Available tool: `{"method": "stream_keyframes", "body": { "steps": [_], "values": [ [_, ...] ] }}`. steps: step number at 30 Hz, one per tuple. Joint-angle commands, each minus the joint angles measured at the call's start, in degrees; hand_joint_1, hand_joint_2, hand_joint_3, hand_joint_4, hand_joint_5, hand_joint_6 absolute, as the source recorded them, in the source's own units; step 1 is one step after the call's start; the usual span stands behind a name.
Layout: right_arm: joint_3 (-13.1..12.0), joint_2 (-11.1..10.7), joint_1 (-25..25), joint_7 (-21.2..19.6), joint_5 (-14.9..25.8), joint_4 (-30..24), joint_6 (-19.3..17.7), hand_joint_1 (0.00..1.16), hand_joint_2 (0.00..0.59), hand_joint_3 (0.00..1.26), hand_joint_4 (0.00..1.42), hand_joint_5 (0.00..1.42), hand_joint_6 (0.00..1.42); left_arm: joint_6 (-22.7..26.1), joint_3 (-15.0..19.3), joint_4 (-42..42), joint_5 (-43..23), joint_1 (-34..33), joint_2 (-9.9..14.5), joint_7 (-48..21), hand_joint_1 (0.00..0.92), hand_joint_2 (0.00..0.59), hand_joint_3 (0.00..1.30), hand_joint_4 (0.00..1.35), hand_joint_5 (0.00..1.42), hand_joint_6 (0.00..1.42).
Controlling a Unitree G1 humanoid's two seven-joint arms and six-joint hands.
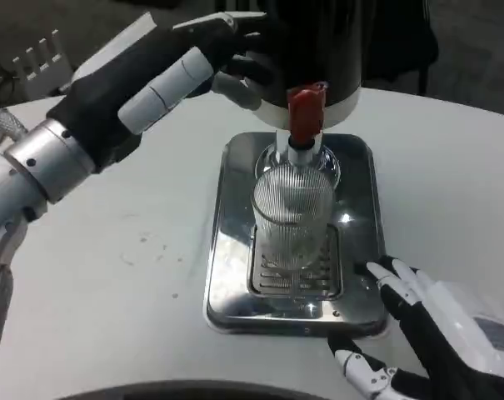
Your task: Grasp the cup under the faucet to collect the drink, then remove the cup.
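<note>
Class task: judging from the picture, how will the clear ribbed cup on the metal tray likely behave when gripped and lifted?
The clear ribbed cup looks thin-walled, so probably light and possibly crushable. Its ridges should aid grip. Tall and narrow on the shiny metal drip tray, it may tip if nudged.

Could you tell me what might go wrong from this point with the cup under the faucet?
The ribbed clear cup stands on the drip tray grate with neither hand holding it; a careless approach by the right hand, open just beside the tray's corner, might tip it. The left hand is up against the dispenser near the red tap; if the drink flows before the cup is steadied, it may splash or overfill.
</note>
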Motion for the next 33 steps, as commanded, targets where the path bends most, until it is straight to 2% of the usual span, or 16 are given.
{"method": "stream_keyframes", "body": {
  "steps": [1, 16, 33],
  "values": [
    [0.2, 0.9, 1.1, -0.2, 0.4, -1.3, -0.1, 0.28, 0.428, 0.1, 0.0, 0.0, 0.03, 0.4, -1.4, 1.2, 1.0, -1.6, -0.8, -1.4, 0.0, 0.092, 0.28, 0.24, 0.34, 0.47],
    [-1.0, 0.5, 2.6, -1.3, 2.5, -2.3, -0.2, 0.26, 0.435, 0.11, 0.0, 0.0, 0.04, -2.8, -5.9, 9.9, 6.0, -7.3, -4.1, -2.9, 0.0, 0.096, 0.28, 0.25, 0.34, 0.46],
    [-1.0, 0.8, 2.1, -1.0, 3.0, -1.8, 0.2, 0.26, 0.436, 0.12, 0.0, 0.0, 0.05, -10.2, -9.3, 13.4, 12.3, -7.9, -3.7, -4.3, 0.0, 0.095, 0.25, 0.2, 0.28, 0.41]
  ]
}}
